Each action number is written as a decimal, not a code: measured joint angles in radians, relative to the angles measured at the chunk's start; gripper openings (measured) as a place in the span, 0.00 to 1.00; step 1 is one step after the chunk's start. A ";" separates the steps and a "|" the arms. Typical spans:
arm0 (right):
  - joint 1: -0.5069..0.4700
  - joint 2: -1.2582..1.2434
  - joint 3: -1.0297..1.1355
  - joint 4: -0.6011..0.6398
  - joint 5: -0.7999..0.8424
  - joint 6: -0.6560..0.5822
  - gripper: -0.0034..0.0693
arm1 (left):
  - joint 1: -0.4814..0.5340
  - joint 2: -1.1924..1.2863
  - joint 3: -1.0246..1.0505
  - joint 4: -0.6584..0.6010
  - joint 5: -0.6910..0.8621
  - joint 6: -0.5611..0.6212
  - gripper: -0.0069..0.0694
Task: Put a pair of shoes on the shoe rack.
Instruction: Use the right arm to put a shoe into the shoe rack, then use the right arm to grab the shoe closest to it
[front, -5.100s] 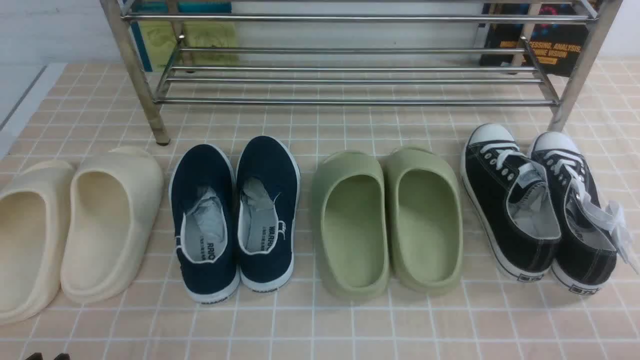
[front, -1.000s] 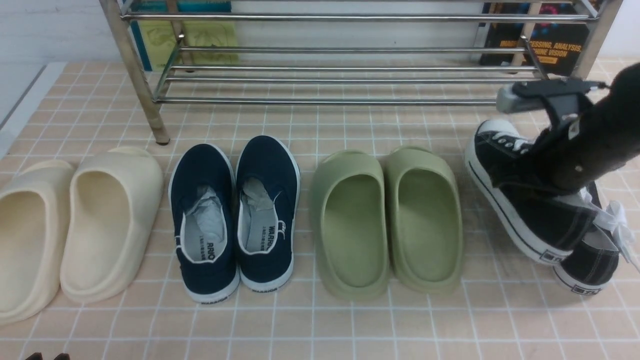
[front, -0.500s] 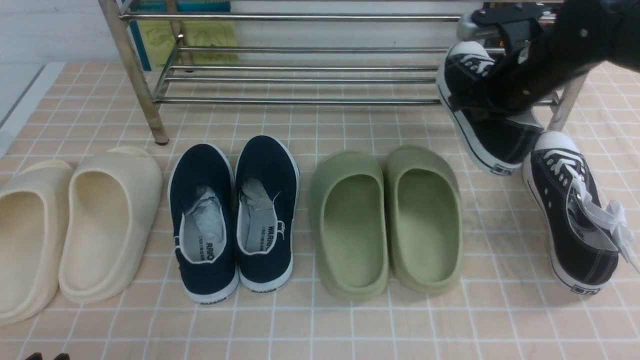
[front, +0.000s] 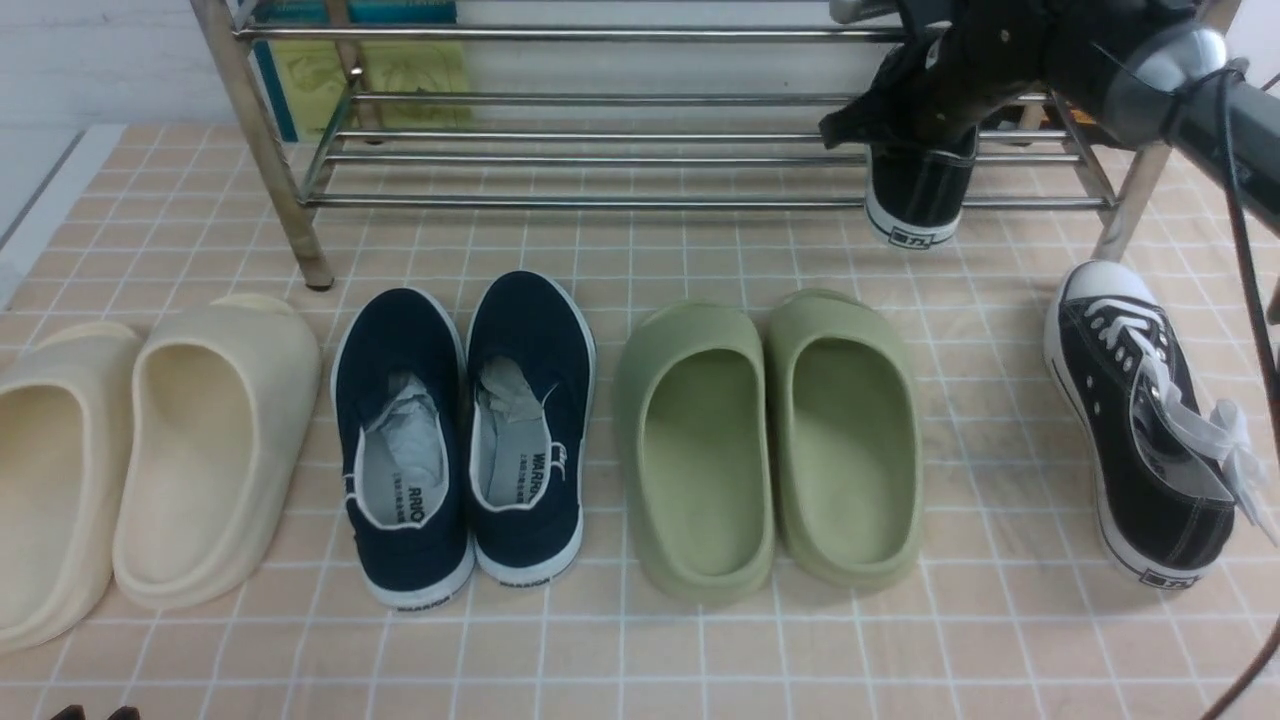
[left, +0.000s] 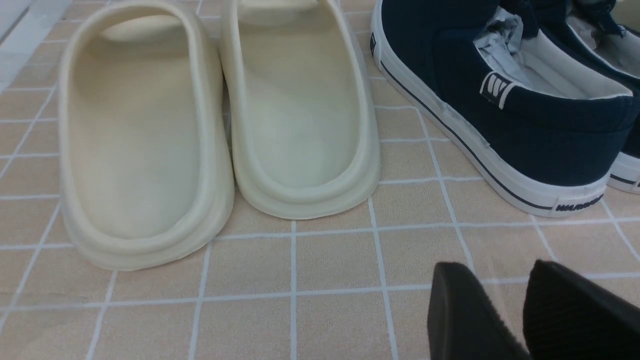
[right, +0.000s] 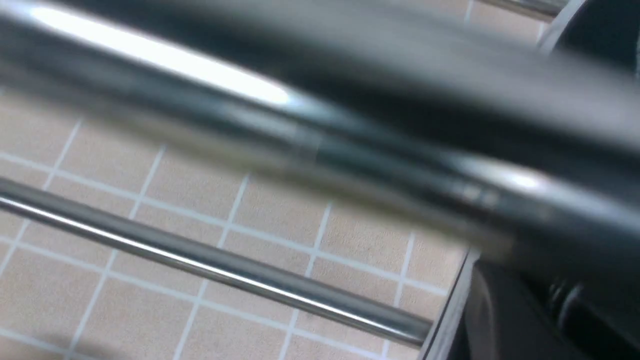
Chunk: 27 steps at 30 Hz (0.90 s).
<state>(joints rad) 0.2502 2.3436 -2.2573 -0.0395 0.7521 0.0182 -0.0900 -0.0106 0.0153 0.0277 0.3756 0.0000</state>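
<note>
Shoe rack (front: 600, 203) tubes span the far side of my view. Cream clogs (front: 215, 450) sit at left, sage-green clogs (front: 850, 450) right of centre, with navy Warrior slip-ons (front: 525, 430) between those pairs. One black canvas sneaker (front: 920, 190) is at the rack's lower shelf, right of centre, heel toward me; its laced mate (front: 1150, 430) stands on the floor at right. My right claw (front: 865, 120) is at the first sneaker, its grip unclear to me; my left claw (left: 492, 272) is slightly parted.

The slip-ons (front: 400, 540) lie between two clog pairs (all before the rack (front: 560, 202)).
</note>
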 joint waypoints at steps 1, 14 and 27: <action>0.000 -0.007 0.003 0.000 -0.001 -0.001 0.30 | 0.000 0.000 0.000 0.000 0.000 0.000 0.41; -0.016 -0.450 0.310 -0.046 0.295 0.054 0.79 | 0.000 0.000 0.000 0.000 0.000 0.000 0.41; -0.113 -0.550 1.049 -0.079 0.054 0.260 0.74 | 0.000 0.000 0.000 0.000 0.000 0.000 0.41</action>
<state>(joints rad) 0.1372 1.7933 -1.2085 -0.1185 0.8060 0.2783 -0.0900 -0.0106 0.0153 0.0277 0.3756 0.0000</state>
